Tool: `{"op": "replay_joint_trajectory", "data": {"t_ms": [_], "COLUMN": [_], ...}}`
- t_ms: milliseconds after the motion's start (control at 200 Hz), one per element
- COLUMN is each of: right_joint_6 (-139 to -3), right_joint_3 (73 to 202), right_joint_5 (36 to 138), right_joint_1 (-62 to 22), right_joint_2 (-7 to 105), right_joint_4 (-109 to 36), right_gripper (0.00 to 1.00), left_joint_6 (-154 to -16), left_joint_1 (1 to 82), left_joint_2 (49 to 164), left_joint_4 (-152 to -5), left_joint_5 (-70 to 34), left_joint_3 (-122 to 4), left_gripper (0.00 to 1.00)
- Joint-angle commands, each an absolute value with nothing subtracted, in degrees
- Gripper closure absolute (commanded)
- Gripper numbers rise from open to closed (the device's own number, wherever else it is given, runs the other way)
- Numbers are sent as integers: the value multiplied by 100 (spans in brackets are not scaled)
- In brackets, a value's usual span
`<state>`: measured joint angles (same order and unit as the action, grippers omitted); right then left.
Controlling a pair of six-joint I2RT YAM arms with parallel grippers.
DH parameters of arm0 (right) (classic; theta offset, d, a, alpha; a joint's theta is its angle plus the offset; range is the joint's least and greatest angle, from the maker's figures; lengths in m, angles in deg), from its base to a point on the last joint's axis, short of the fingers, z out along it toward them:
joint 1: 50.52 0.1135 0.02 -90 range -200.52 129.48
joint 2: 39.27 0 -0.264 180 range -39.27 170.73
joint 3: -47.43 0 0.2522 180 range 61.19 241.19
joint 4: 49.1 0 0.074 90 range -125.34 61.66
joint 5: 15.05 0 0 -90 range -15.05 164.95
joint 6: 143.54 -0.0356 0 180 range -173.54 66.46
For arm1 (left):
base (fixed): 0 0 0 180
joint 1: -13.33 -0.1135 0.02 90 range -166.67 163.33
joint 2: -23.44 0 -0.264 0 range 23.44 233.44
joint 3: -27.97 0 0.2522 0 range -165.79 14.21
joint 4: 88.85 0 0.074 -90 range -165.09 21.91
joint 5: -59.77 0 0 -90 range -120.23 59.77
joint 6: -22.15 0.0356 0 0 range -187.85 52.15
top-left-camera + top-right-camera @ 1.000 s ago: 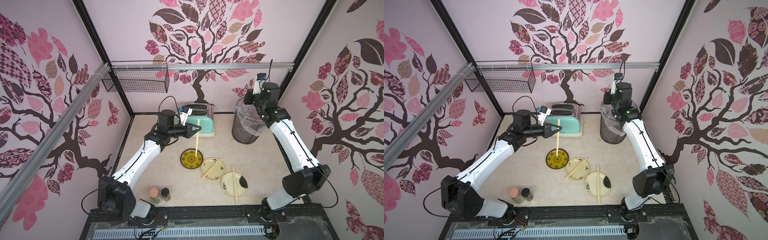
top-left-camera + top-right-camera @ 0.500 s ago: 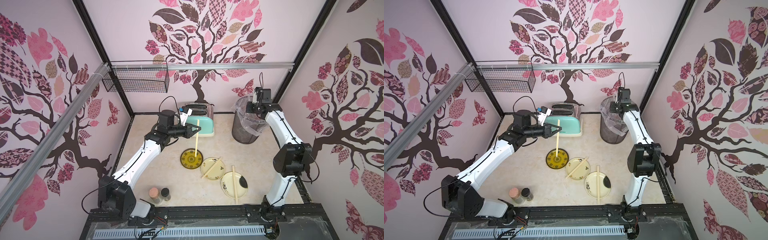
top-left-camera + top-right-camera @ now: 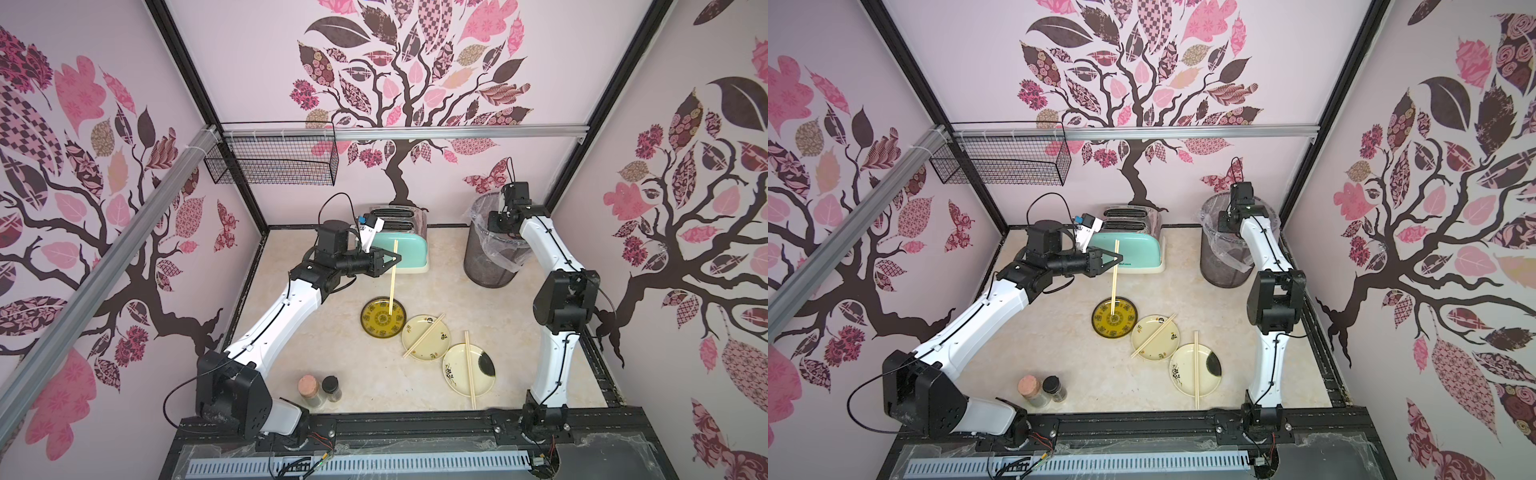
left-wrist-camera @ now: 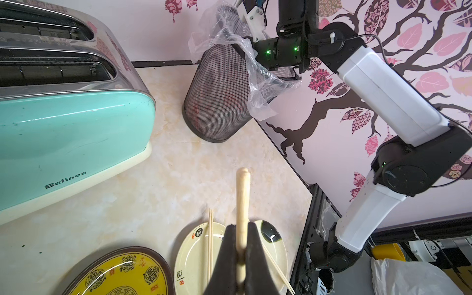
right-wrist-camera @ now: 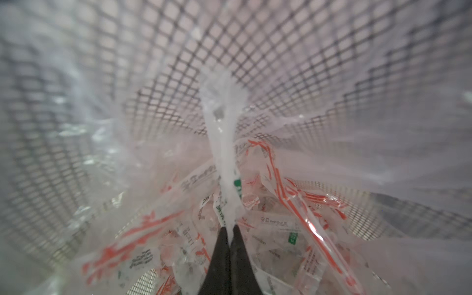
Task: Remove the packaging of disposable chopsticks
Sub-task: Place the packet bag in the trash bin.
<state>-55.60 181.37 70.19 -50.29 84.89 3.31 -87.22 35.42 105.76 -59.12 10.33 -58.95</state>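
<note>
Nearly done: my left gripper (image 3: 394,258) pinches bare chopsticks (image 3: 391,286), and my right gripper (image 5: 229,228) pinches a sleeve (image 5: 223,143) inside the bin (image 3: 482,262) at two o'clock.

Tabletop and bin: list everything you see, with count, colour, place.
plates: three, one yellow, two cream; mid-table
chopsticks: three pairs, pale tan; one held upright over yellow plate, one across each cream plate
toaster: one, mint green; back
mesh bin: one, dark, clear liner; back right corner
wrappers: many, clear, red or green print; inside bin
jars: two, pinkish lid and dark lid; front left
wire basket: one, black; back-left wall
left hand: shut on chopsticks
right hand: inside bin, shut on clear wrapper
</note>
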Motion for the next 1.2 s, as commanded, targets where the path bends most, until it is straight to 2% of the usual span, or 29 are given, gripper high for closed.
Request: {"op": "replay_joint_trajectory", "data": {"t_ms": [0, 470, 760, 830, 940, 995, 1035, 1195], "right_joint_6": [-5521, -5626, -5670, -5666, -5653, -5662, -5661, -5666], "right_joint_3": [18433, 17457, 17536, 17659, 17814, 17826, 17826, 17902], "right_joint_5": [6957, 7108, 7224, 7207, 7124, 7076, 7076, 7152], "right_joint_1": [-5065, -5094, -5122, -5122, -5121, -5121, -5122, -5120], "right_joint_2": [8662, 8817, 9029, 9037, 8888, 8732, 8619, 8236], "right_joint_4": [665, 297, 199, 275, 357, 334, 318, 348], "right_gripper": [100, 100, 100, 91, 67, 58, 55, 51], "left_joint_6": [-8630, -8652, -8674, -8679, -8674, -8675, -8675, -8683], "left_joint_1": [3493, 3443, 3434, 3429, 3428, 3425, 3425, 3417], "left_joint_2": [10640, 10719, 10763, 10770, 10780, 10777, 10775, 10789], "left_joint_4": [-5909, -5924, -5925, -5926, -5919, -5926, -5923, -5914], "left_joint_5": [1012, 1020, 1038, 1037, 1038, 1038, 1039, 1051], "left_joint_3": [-5982, -5986, -5989, -5988, -5989, -5988, -5992, -5990], "left_gripper": [100, 100, 100, 100, 100, 100, 100, 100]}}
